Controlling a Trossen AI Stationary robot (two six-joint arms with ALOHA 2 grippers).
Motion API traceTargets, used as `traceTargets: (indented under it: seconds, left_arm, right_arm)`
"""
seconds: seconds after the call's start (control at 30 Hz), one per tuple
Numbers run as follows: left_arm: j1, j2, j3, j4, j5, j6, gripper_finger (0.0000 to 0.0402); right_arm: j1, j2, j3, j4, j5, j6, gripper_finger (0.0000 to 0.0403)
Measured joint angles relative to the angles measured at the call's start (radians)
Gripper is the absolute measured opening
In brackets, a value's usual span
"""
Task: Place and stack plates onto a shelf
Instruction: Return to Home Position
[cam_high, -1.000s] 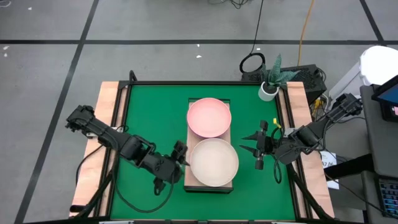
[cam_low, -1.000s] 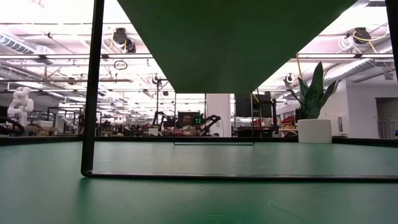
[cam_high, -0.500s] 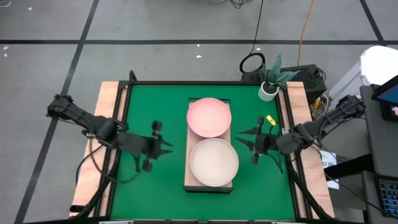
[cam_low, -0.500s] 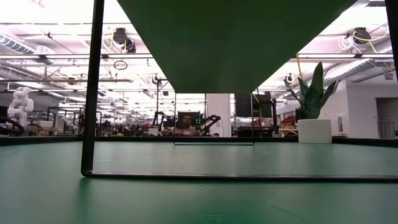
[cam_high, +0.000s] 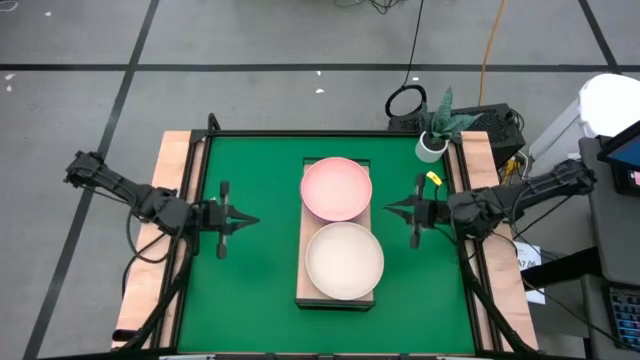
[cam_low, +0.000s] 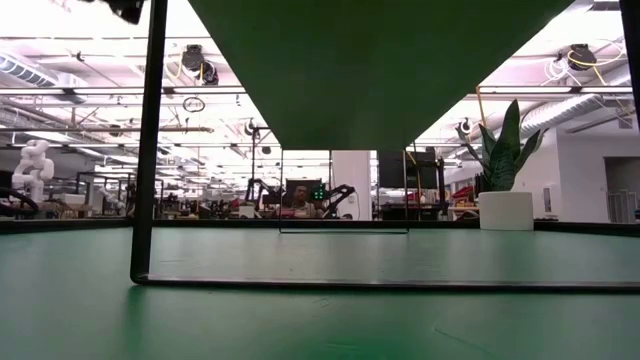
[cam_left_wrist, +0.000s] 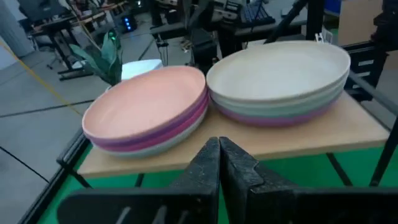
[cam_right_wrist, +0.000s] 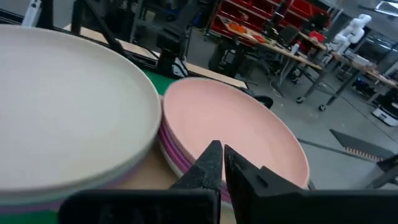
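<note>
Two stacks of plates stand on the raised light-wood shelf (cam_high: 303, 290) in the middle of the green table. The far stack has a pale pink plate (cam_high: 337, 188) on top, the near one a cream plate (cam_high: 344, 261). In the left wrist view the pink stack (cam_left_wrist: 146, 112) and cream stack (cam_left_wrist: 280, 74) show magenta, mint and purple rims beneath. My left gripper (cam_high: 250, 218) hovers shut left of the shelf, pointing at it. My right gripper (cam_high: 390, 209) hovers shut on the shelf's right side. Neither holds anything, as the wrist views show (cam_left_wrist: 219, 155) (cam_right_wrist: 217, 158).
A potted plant (cam_high: 432, 140) stands at the table's far right corner. Wooden strips (cam_high: 170, 200) run along both table sides. In the low view a black shelf leg (cam_low: 148, 140) stands on the mat, and a person (cam_low: 300, 195) sits far off in the room.
My left gripper has drawn back from the near left side of the shelf toward the table's left and far edges, and has shut. My right gripper has moved a little toward the far edge, and has shut. The plates have kept still.
</note>
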Motion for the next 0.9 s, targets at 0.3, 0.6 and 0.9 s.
traceTargets:
  seconds: [0.3,0.6,0.9]
  left_arm:
    - [0.037,-0.061,-0.211,0.161,-0.011,-0.055,0.0003]
    - [0.035,-0.061,-0.365,0.312,-0.007,-0.087,0.0002]
    - [0.032,-0.070,-0.437,0.360,-0.006,-0.126,0.0001]
  right_arm:
    - [-0.042,-0.127,-0.156,0.003,-0.059,0.099,0.0001]
    - [-0.047,-0.186,-0.347,0.179,-0.106,0.159,0.0001]
    - [-0.047,-0.252,-0.487,0.277,-0.159,0.170,0.0000]
